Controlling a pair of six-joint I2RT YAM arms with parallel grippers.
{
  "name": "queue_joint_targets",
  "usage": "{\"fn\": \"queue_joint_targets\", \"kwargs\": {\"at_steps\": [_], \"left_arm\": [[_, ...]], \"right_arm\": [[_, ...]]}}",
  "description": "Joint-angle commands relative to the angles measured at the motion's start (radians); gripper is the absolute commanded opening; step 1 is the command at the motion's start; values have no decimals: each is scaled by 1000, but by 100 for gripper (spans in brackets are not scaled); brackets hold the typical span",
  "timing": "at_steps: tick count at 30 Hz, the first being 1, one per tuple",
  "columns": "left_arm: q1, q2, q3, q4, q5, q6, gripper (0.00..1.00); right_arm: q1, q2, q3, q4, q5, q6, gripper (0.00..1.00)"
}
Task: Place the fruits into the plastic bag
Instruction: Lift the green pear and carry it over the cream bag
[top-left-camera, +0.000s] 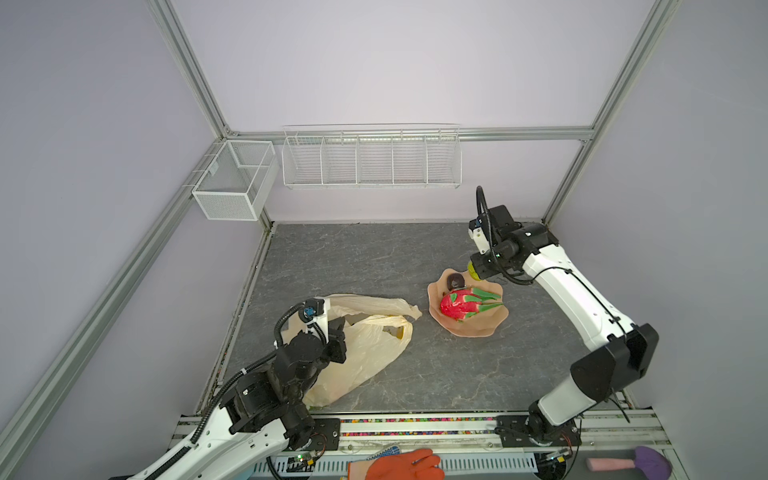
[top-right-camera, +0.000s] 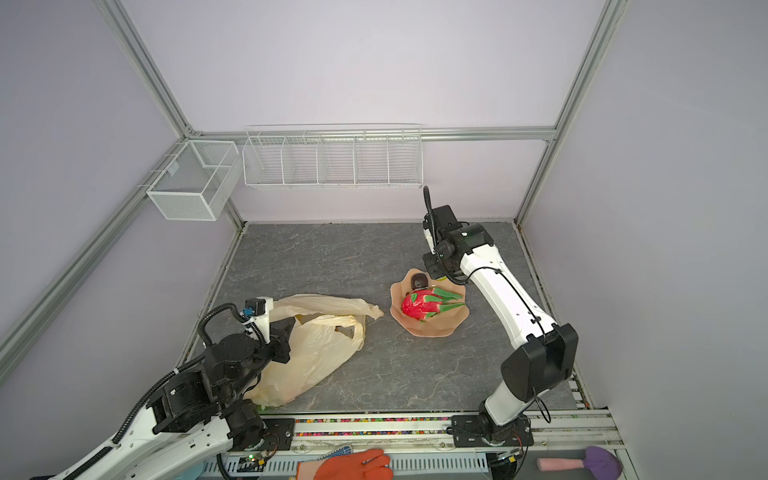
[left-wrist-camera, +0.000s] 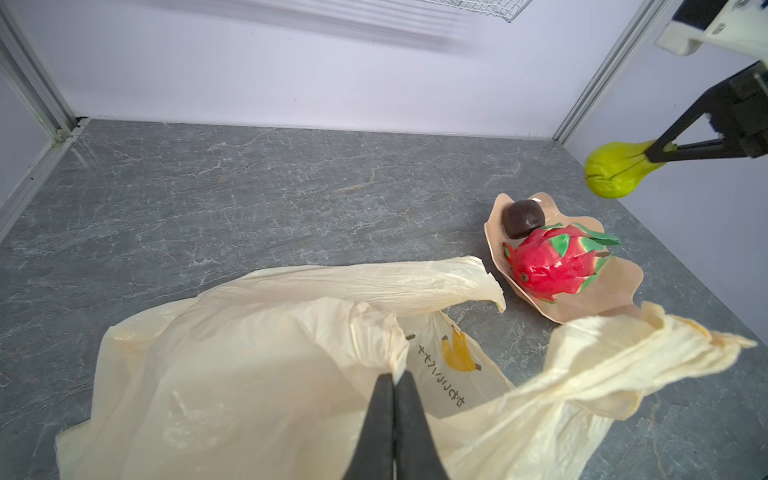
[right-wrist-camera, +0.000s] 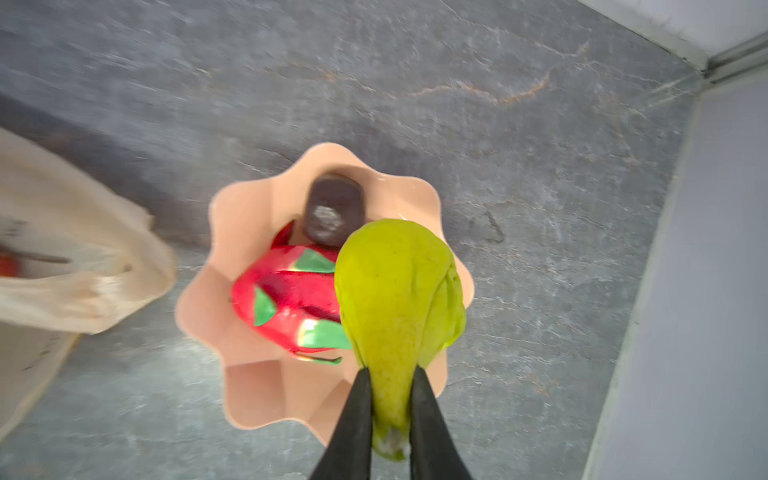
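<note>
The cream plastic bag (top-left-camera: 365, 353) (top-right-camera: 320, 353) lies crumpled on the left of the grey table. My left gripper (left-wrist-camera: 394, 376) is shut on a fold at its mouth, holding it up. The peach plate (top-left-camera: 469, 330) (left-wrist-camera: 602, 295) right of the bag carries a red dragon fruit (top-left-camera: 461, 305) (right-wrist-camera: 286, 299) and a dark-brown piece (top-left-camera: 453, 282) (right-wrist-camera: 332, 212). Above the plate's far edge, my right gripper (right-wrist-camera: 390, 372) is shut on the narrow end of a yellow-green pear-shaped fruit (right-wrist-camera: 395, 291) (left-wrist-camera: 615, 170), which hangs clear of the plate.
A long wire rack (top-left-camera: 370, 160) hangs on the back wall and a mesh basket (top-left-camera: 232, 183) on the left wall. Beyond the front rail lie an orange glove (top-left-camera: 407, 463) and a pink-and-purple object (top-left-camera: 640, 461). Walls close in the table's left, back and right.
</note>
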Motion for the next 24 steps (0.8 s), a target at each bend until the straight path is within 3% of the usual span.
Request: {"fn": "queue_joint_targets", "kwargs": {"at_steps": [1, 4, 7, 13, 24], "left_arm": [[0, 1, 17, 17, 12, 13, 0], [0, -2, 22, 12, 11, 14, 0], [0, -7, 26, 6, 7, 14, 0], [0, -19, 24, 7, 0, 14, 0], [0, -13, 35, 39, -6, 39, 0]], "right_arm": [[-1, -34, -52, 132, -314, 88, 10], [4, -58, -141, 300, -524, 205, 9], [27, -82, -249, 468, -651, 329, 8], [110, -101, -393, 677, -757, 509, 7], [323, -34, -516, 921, -805, 706, 7]]}}
